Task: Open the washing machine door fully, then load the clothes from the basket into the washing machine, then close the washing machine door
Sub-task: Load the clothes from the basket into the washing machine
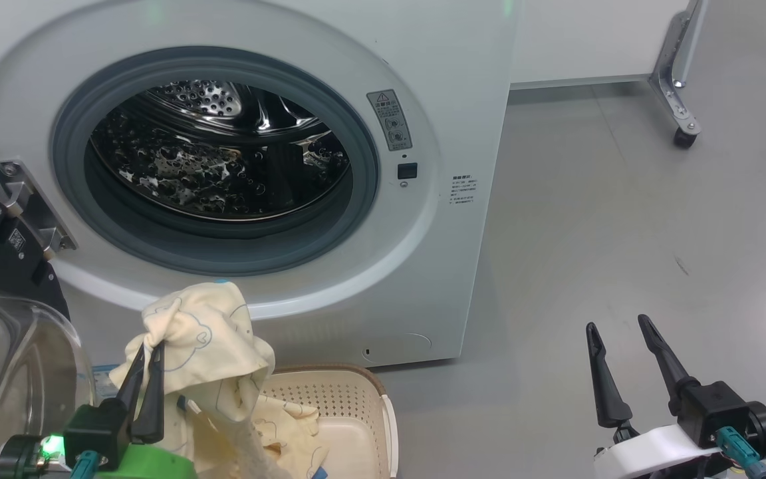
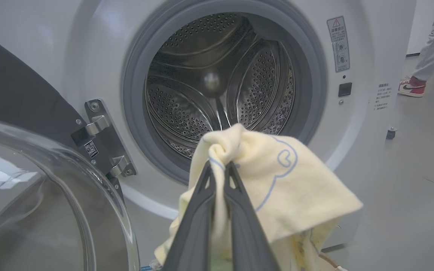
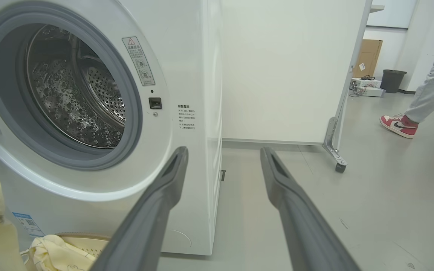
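Door is swung out on the hinge at the washer's left, so the mouth is clear for loading; we judge step one done and loading in hand. Left gripper sits in front of the washer, just below the mouth, fingers pressed together on a bunched fold of a yellow garment. The pinch is near the top of the fold, so most of the cloth hangs below the fingers and its tail trails down into the basket. In the left wrist view the fingers point at the lower gasket, in line for a push up and in. Drum looks empty from all three views: bare perforated steel, no cloth. Basket stands on the floor against the washer's front, right under the mouth, which keeps the lift short. It holds more clothes on its left side, while its right side shows bare bottom. Right gripper is parked off the washer's right corner over the floor, fingers spread and holding nothing, clear of the left arm's path. Risk as we judge it: the trailing tail could snag on the basket rim or drape over the gasket. A person's foot is on the floor well right of the washer.
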`<state>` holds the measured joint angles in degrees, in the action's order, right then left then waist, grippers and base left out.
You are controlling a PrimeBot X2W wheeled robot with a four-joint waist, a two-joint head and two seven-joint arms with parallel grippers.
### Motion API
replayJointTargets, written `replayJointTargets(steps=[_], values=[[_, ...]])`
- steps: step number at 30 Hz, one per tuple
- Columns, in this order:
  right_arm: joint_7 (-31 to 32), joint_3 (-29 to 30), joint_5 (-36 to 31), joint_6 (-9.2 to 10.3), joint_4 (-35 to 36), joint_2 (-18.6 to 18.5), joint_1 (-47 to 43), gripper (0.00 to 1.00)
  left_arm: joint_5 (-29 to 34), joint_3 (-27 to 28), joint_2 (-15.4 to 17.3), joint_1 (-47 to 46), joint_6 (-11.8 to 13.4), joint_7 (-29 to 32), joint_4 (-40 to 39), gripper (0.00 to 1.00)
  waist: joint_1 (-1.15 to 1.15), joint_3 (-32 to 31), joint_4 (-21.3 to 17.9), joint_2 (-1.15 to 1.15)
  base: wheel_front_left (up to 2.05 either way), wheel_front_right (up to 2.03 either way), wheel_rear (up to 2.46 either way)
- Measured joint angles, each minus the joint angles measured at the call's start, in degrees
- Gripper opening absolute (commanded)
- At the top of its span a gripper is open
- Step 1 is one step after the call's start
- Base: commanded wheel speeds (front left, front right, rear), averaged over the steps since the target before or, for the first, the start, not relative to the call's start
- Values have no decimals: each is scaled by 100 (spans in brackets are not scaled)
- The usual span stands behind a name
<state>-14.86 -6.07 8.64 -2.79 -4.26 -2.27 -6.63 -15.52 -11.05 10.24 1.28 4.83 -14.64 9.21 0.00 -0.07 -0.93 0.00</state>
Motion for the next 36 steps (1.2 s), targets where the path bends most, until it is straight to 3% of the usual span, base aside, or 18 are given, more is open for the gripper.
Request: replayJointTargets(steps=[19, 25, 36], values=[[0, -123, 1, 48, 230, 0, 1, 100, 8, -80, -42, -112, -19, 3, -4, 0, 0, 289, -36, 0, 0, 0, 0], [0, -182, 2, 40, 366, -1, 51, 100, -113, -213, -207, -790, -265, 286, 294, 0, 0, 650, -87, 0, 0, 0, 0], [0, -259, 103, 34, 579, -1, 446, 100, -437, -131, -203, -2303, -523, 975, 896, 0, 1, 1349, -253, 0, 0, 0, 0]])
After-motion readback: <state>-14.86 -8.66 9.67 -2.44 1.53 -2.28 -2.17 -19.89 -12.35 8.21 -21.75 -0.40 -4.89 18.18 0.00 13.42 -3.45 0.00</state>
